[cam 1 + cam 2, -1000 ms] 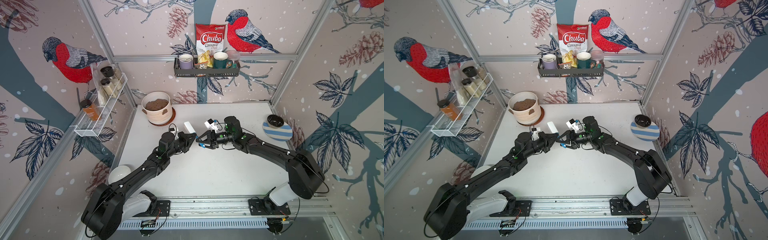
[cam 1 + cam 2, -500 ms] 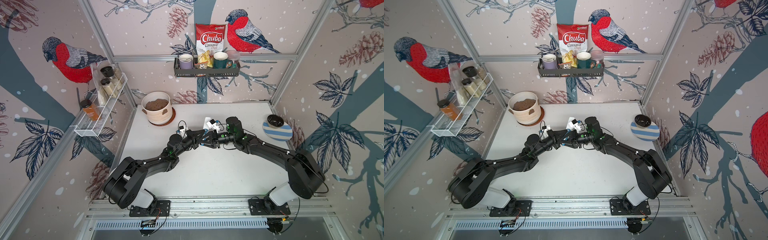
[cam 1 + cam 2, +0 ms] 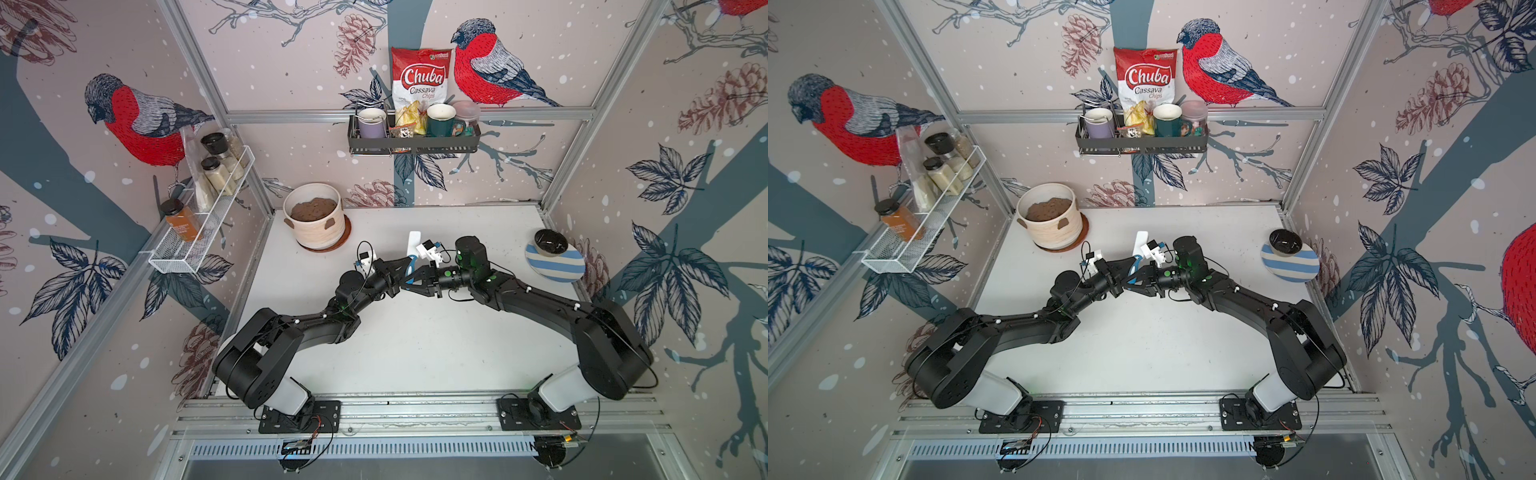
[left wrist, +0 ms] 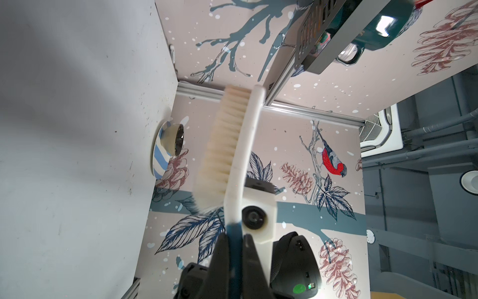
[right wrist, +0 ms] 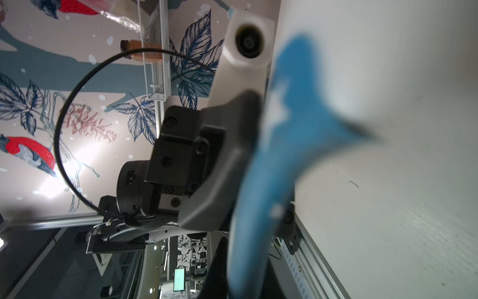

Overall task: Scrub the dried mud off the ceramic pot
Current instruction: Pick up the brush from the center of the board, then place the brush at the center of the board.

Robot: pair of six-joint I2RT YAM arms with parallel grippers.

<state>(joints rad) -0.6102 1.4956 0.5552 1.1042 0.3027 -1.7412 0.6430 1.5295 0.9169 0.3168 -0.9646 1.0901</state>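
We've got the ceramic pot (image 3: 318, 230) upright on its saucer (image 3: 347, 232) in the far left corner of the surface (image 3: 415, 345), with dried mud (image 3: 329, 224) patches on its ribbed side, well apart from the scrub brush (image 3: 412, 244) held up mid-surface. The left end effector (image 4: 235, 240) and the right end effector (image 3: 417, 281) are both clamped on its blue handle. The danger we see is a messy release, where one tugs while the other grips and the brush twists or drops.
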